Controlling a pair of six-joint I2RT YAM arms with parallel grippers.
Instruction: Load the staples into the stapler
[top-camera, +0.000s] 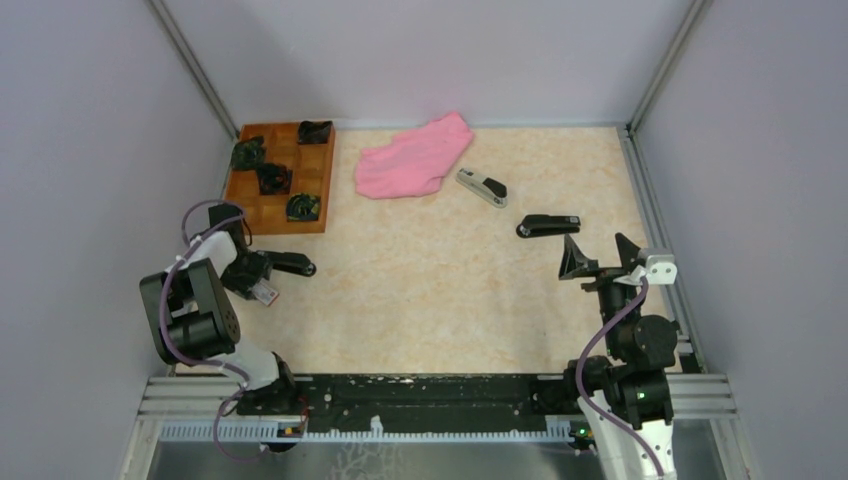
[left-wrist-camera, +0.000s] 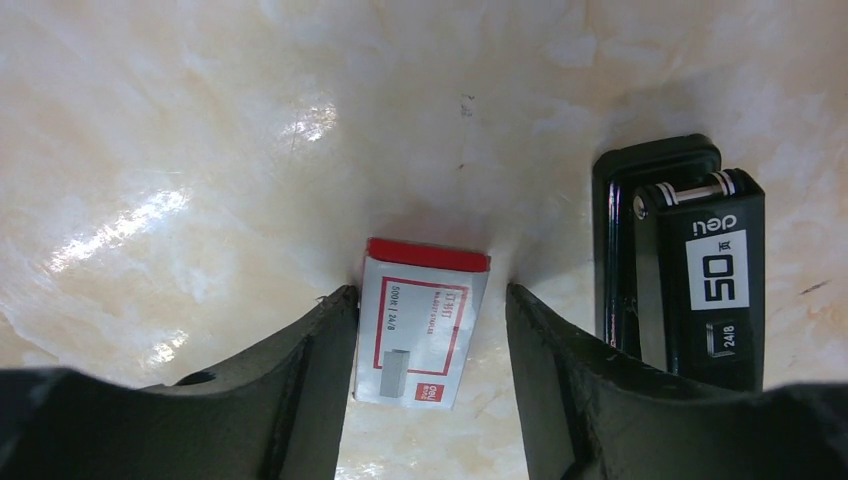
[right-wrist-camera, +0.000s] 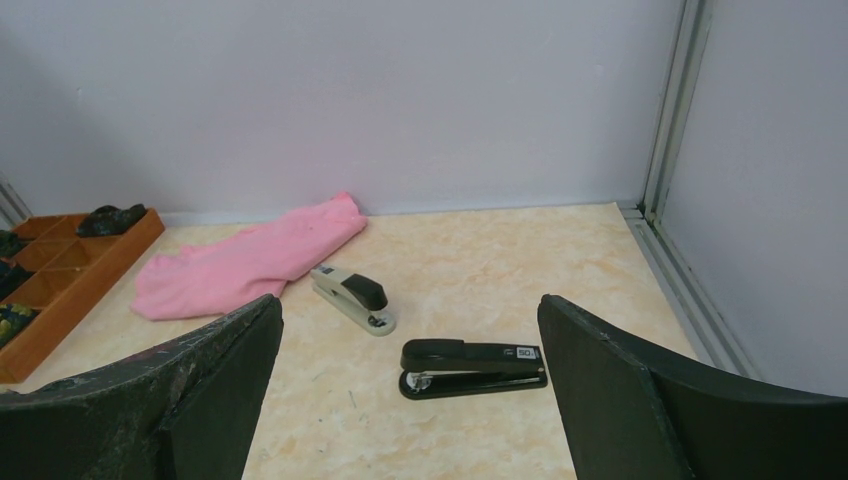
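The left end effector (left-wrist-camera: 430, 292) is the one that matters here. It sits low over the desk (left-wrist-camera: 200, 150) with its fingers spread, and the box of staples (left-wrist-camera: 423, 330) lies flat on the desk between them. The box's long axis runs almost in line with the fingers, tilted a touch, with its red end pointing away from the wrist camera. Closing would therefore squeeze it across its short width. In the wrist view, the finger on the left looks to be at the box's edge, maybe touching, while the other side shows a clear gap. Nothing is pinched yet.

A black stapler (left-wrist-camera: 700, 280) lies just beside the box, outside the other finger and roughly parallel to it.

The right end effector (right-wrist-camera: 408, 305) hangs spread wide and empty, well apart from the box. It faces a grey stapler (right-wrist-camera: 350, 298) and a second black stapler (right-wrist-camera: 472, 367).

My judgement is that the left arm should take the box, centring slightly before it closes.
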